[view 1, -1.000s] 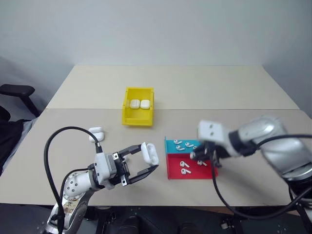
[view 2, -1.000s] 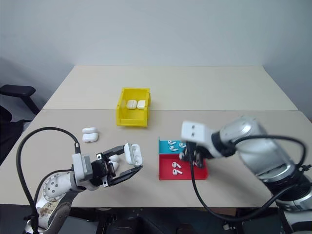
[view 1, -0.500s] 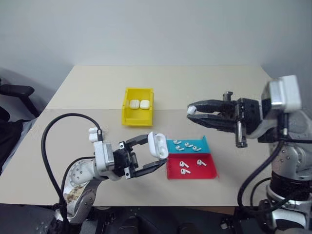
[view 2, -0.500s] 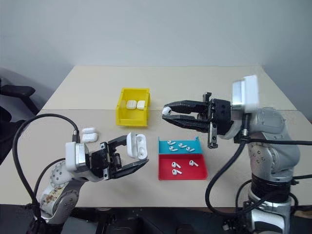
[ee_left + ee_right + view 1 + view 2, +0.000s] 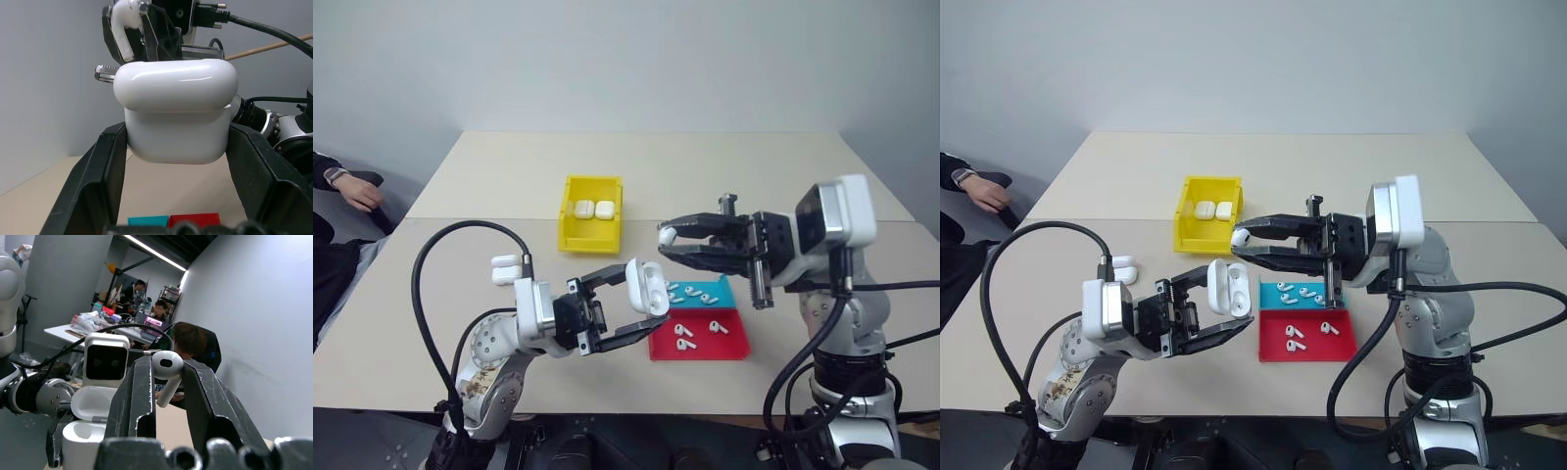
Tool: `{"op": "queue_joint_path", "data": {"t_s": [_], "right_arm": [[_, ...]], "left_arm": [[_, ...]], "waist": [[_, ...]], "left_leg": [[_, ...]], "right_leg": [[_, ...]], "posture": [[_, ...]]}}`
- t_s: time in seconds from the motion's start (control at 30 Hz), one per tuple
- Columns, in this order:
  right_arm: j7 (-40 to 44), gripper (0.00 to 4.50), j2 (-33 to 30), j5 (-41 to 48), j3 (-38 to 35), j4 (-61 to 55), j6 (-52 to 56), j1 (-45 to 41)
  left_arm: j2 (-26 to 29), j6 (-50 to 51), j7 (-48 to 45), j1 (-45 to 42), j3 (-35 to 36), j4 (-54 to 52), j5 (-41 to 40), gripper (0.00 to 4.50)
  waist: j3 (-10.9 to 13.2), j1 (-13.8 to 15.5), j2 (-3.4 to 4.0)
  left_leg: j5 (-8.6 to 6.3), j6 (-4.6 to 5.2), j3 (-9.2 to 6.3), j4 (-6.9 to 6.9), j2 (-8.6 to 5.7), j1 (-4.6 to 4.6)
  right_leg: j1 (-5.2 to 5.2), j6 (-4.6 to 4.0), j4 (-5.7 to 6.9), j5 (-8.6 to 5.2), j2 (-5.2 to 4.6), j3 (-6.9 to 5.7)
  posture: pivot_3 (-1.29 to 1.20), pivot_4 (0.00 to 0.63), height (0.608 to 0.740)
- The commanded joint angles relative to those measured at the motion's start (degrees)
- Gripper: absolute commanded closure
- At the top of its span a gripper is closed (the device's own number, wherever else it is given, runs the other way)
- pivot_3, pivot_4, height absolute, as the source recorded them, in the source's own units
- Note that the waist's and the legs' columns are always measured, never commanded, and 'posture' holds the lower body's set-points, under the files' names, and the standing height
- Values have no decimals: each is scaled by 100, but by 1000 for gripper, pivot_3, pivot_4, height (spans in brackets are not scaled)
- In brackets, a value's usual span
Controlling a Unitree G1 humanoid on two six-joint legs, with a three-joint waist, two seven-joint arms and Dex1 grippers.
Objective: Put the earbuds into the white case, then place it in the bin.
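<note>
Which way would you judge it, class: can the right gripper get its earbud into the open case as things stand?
Probably yes. The right gripper holds an earbud just above the open white case in the left gripper, lid up, nothing between them.

both end effectors raised, clamped, facing inward

A beige counter (image 5: 724, 166) is seen before a plain grey wall (image 5: 626, 59). A shallow blue tray (image 5: 722, 287) and a shallow red tray (image 5: 729, 345) are set touching on it. A person's hand (image 5: 357, 192) is seen at the far left edge.
</note>
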Motion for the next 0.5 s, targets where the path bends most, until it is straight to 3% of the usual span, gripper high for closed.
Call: {"op": "queue_joint_path", "data": {"t_s": [0.03,0.5], "right_arm": [[215,3841,-26,-57,79,-45,-432,63],[359,3841,-9,-336,439,223,-1045,160]], "left_arm": [[-14,-71,58,-23,25,-194,8,1735],[110,-61,50,79,36,-290,5,1735]], "waist": [[0,-1,0],[0,3,0]], "left_leg": [[0,0,0,0,0,0],[0,-1,-1,-1,6,2]], "right_leg": [[0,0,0,0,0,0],[0,0,0,0,6,0]], "posture": [[0,150,740],[0,150,740]]}}
